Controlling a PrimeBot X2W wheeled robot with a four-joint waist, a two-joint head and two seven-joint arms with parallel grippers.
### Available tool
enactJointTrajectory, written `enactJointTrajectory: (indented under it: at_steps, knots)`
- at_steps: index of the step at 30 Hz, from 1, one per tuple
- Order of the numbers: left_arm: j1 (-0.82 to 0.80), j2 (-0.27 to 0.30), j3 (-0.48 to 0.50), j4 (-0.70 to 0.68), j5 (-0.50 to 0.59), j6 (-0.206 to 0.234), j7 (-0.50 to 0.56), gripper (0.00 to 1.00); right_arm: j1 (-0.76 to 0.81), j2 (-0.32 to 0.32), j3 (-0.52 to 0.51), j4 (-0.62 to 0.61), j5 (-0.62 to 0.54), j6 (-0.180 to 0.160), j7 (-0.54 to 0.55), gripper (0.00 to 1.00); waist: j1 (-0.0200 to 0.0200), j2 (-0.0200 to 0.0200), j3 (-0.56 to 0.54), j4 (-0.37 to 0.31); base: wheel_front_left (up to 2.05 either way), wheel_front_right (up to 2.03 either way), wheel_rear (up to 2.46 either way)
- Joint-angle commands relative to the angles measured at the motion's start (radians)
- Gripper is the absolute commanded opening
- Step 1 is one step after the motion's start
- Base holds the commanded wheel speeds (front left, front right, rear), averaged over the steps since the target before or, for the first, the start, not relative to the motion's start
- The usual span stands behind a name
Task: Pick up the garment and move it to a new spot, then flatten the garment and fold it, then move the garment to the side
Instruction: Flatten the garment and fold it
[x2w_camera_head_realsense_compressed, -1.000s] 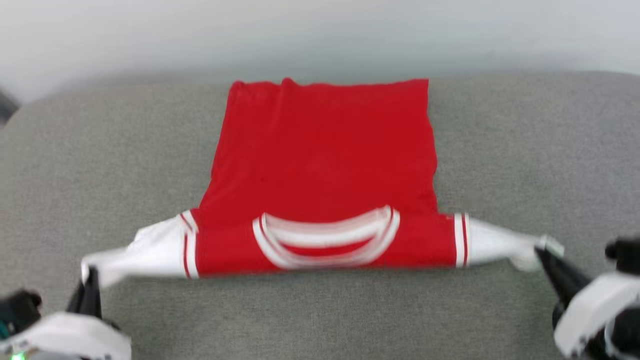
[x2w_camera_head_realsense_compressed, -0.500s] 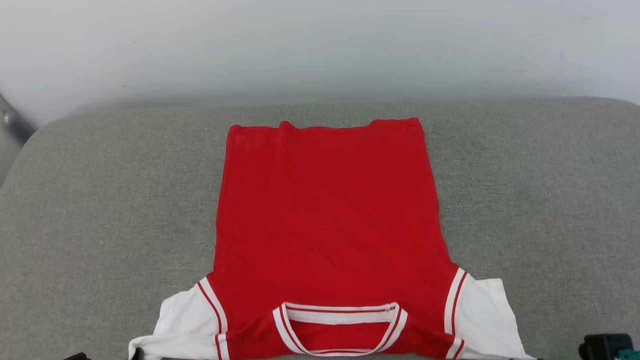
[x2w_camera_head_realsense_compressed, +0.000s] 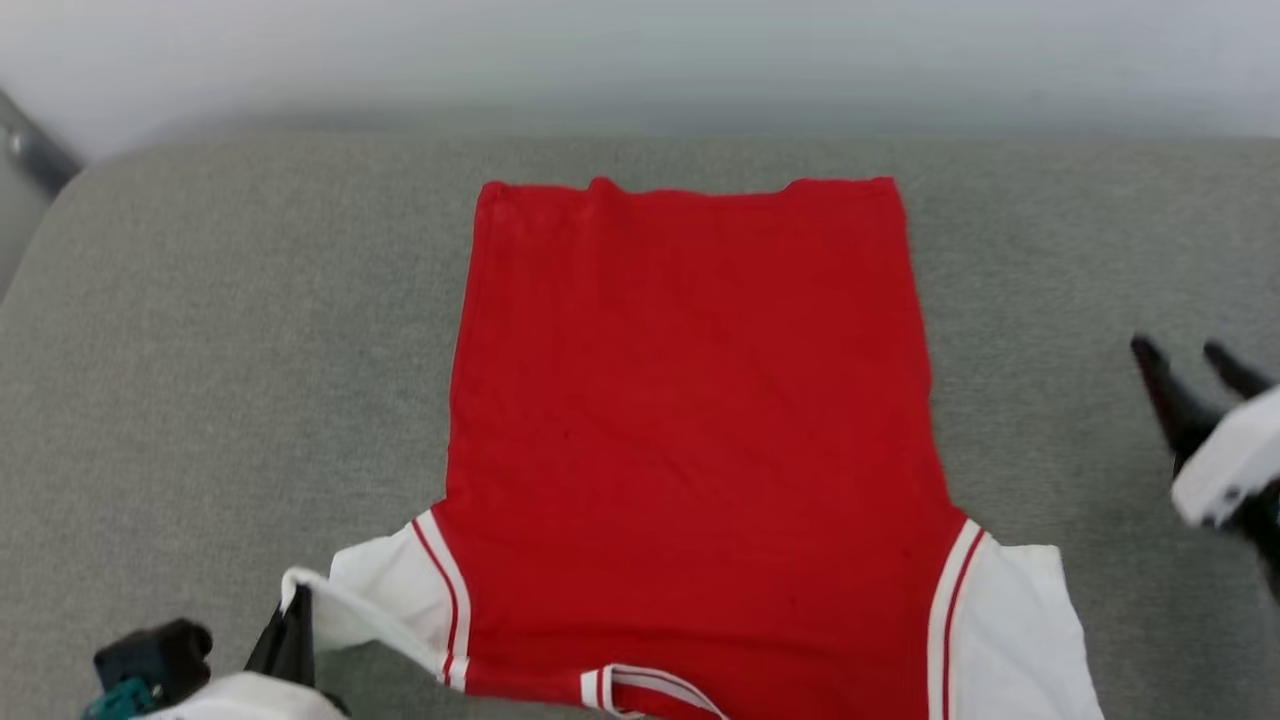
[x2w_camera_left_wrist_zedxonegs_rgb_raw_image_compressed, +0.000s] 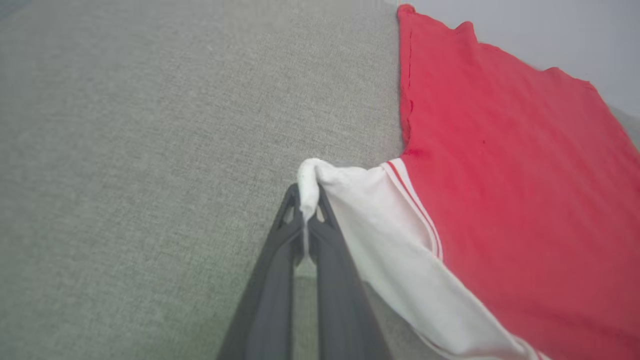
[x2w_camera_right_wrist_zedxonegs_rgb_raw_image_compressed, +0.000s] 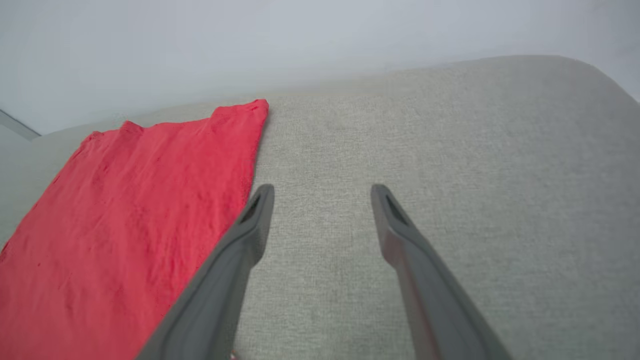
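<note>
Left hand (x2w_camera_left_wrist_zedxonegs_rgb_raw_image_compressed: 306, 200) pinches the garment's (x2w_camera_head_realsense_compressed: 690, 420) white sleeve (x2w_camera_left_wrist_zedxonegs_rgb_raw_image_compressed: 370, 210); right hand (x2w_camera_head_realsense_compressed: 1178, 348) gapes empty, apart to its right.

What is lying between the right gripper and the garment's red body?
Bare grey cushion; the head view shows it between the open right gripper and the garment.

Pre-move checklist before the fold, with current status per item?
1. ok: left gripper shut on left sleeve.
2. ok: right gripper open, clear of cloth.
3. ok: garment body spread flat on grey cushion.
4. ok: right sleeve lying flat.
5. not ok: left sleeve lifted, bunched at the pinch.
6. cannot tell: collar flatness, cut off at head view's bottom edge.
</note>
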Motion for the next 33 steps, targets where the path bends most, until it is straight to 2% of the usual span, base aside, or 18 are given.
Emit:
enactJointTrajectory:
  at_steps: [1, 8, 16, 22, 27, 30, 31, 32, 33]
  knots:
    - [-0.030, -0.004, -0.005, -0.011, 0.013, -0.004, -0.006, 0.00, -0.083, -0.006, -0.020, 0.057, -0.015, -0.001, 0.023, 1.00, -0.0002, 0.0000, 0.069, 0.047, 0.00, 0.00, 0.00]
    - [-0.151, -0.036, -0.052, -0.046, 0.062, -0.028, -0.032, 0.00, -0.475, 0.007, -0.093, 0.332, -0.101, -0.001, 0.227, 1.00, -0.0002, 0.0000, 0.217, 0.143, 0.00, 0.00, 0.00]
    - [-0.258, -0.085, -0.107, -0.043, 0.090, -0.073, -0.062, 0.00, -0.747, 0.011, -0.157, 0.482, -0.226, -0.001, 0.422, 1.00, -0.0002, 0.0000, 0.329, 0.232, 0.00, 0.00, 0.00]
    - [-0.305, -0.096, -0.125, -0.029, 0.107, -0.097, -0.075, 0.00, -0.841, 0.022, -0.159, 0.513, -0.301, -0.001, 0.501, 1.00, -0.0002, 0.0000, 0.388, 0.267, 0.00, 0.00, 0.00]
    - [-0.333, -0.112, -0.136, 0.002, 0.109, -0.112, -0.094, 0.00, -0.836, 0.036, -0.173, 0.555, -0.339, -0.001, 0.554, 1.00, -0.0002, 0.0000, 0.414, 0.274, 0.00, 0.00, 0.00]
    - [-0.346, -0.120, -0.141, 0.024, 0.113, -0.121, -0.109, 0.00, -0.796, 0.056, -0.200, 0.596, -0.374, -0.001, 0.624, 1.00, -0.0002, 0.0000, 0.417, 0.274, 0.00, 0.00, 0.00]
    - [-0.349, -0.121, -0.143, 0.029, 0.115, -0.122, -0.112, 0.00, -0.787, 0.057, -0.199, 0.598, -0.383, -0.001, 0.635, 0.48, -0.0002, 0.0000, 0.417, 0.274, 0.00, 0.00, 0.00]
    - [-0.352, -0.123, -0.144, 0.033, 0.115, -0.124, -0.113, 0.00, -0.783, 0.058, -0.195, 0.593, -0.386, -0.001, 0.637, 0.22, -0.0002, 0.0000, 0.416, 0.274, 0.00, 0.00, 0.00]
    - [-0.354, -0.125, -0.145, 0.036, 0.114, -0.126, -0.115, 0.00, -0.779, 0.064, -0.193, 0.592, -0.382, -0.001, 0.642, 0.00, -0.0002, 0.0000, 0.415, 0.274, 0.00, 0.00, 0.00]
